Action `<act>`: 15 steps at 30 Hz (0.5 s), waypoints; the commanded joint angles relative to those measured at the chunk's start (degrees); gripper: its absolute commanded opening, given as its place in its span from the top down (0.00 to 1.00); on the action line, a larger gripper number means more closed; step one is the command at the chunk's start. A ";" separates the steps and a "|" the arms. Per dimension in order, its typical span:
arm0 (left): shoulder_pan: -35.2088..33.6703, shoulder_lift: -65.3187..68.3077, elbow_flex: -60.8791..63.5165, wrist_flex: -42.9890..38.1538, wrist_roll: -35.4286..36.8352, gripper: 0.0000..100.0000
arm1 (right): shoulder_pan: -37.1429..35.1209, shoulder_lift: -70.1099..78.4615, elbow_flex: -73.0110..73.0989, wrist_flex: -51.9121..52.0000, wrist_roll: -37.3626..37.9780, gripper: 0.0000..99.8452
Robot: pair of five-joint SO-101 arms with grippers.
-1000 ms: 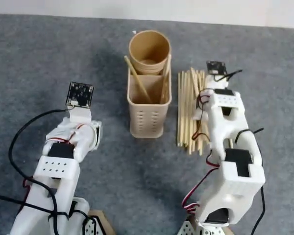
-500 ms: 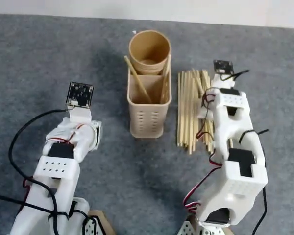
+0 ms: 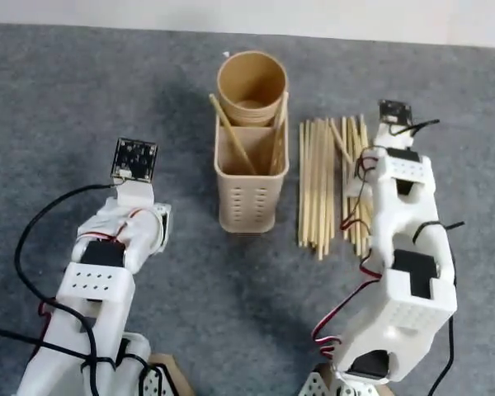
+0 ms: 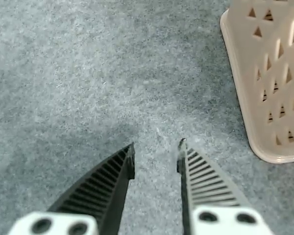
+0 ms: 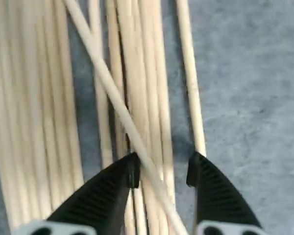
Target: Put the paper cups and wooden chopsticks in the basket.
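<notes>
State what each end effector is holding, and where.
Nothing held. Left end effector open over carpet; right end effector open over the chopsticks.

White blocky arms (image 3: 404,247) carry black cables (image 3: 21,247) and seemingly red wires (image 3: 338,309); each gripper (image 4: 156,147) is black, ribbed.

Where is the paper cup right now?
In the high view, the paper cup stands upright at the far end of the basket, and the loose chopsticks lie on the grey table to its right.

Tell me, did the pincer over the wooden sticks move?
Yes. The right pincer slid sideways across the pale wooden chopsticks, farther from the beige plastic basket.
</notes>
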 commanded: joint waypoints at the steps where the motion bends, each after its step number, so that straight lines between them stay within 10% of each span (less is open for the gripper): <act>1: 0.84 -1.10 -0.48 -0.97 0.18 0.83 | -0.22 -3.47 -1.45 -0.31 0.18 0.82; 15: 0.84 -1.10 -0.48 -0.97 0.18 0.83 | -4.00 -2.95 -1.45 -0.66 0.35 0.82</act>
